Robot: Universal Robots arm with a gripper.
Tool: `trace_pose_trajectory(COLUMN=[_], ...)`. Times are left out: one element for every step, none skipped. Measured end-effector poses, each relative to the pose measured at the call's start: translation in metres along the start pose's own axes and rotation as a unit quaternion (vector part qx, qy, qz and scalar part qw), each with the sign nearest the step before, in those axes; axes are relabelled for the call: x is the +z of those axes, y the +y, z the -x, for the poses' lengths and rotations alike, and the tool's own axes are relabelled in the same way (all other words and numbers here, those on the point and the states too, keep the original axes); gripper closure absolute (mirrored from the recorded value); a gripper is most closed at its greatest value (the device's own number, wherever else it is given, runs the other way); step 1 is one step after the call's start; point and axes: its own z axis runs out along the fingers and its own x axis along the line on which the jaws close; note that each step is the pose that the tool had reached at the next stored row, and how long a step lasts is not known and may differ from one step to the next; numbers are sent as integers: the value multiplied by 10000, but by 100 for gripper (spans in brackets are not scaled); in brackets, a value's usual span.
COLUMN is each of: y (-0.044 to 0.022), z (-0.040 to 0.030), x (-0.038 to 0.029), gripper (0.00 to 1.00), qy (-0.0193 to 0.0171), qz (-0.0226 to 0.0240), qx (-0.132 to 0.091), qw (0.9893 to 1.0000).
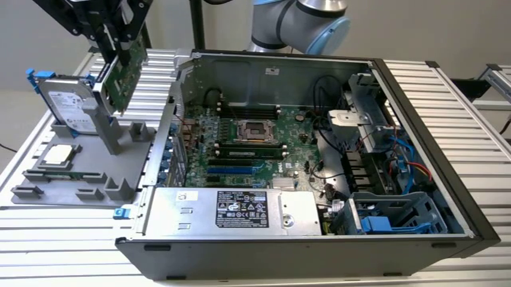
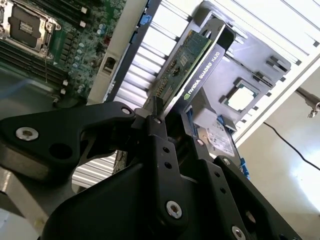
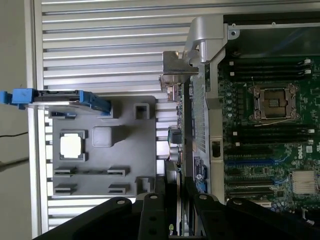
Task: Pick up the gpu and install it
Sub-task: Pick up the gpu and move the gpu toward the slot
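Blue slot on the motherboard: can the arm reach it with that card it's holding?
Probably yes. The computer case lies open on top, and no cable crosses the blue slot. The gripper, shut on the gpu, hangs outside the case over the gray tray.

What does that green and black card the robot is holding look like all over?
The gpu is a small flat rectangular card: green circuit board on one side, black plastic-looking cover on the other, with a silver metal bracket at one end. The black gripper is shut on its edge and holds it on edge, tilted, over the grey parts tray, beside the open computer case. Nothing else clearly touches it.
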Motion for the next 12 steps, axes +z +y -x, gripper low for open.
trace_pose_trajectory(y=[0,0,0,1,1,2,2,3,4,5,6,6], z=[0,2,5,9,14,20,27,35,42,50,57,65], x=[0,-1,-2,-2,-2,-1,-1,-2,-1,-1,-2,-2], gripper=[100,100,100,100,100,100,100,100,100,100,100,100], qy=[0,1,1,1,1,0,0,1,0,0,0,1], qz=[0,0,-1,-1,-1,0,0,-1,-1,0,-1,-1], qx=[0,0,0,-1,-1,0,0,0,0,0,0,0], qw=[10000,10000,10000,10000,10000,10000,10000,10000,10000,10000,10000,10000])
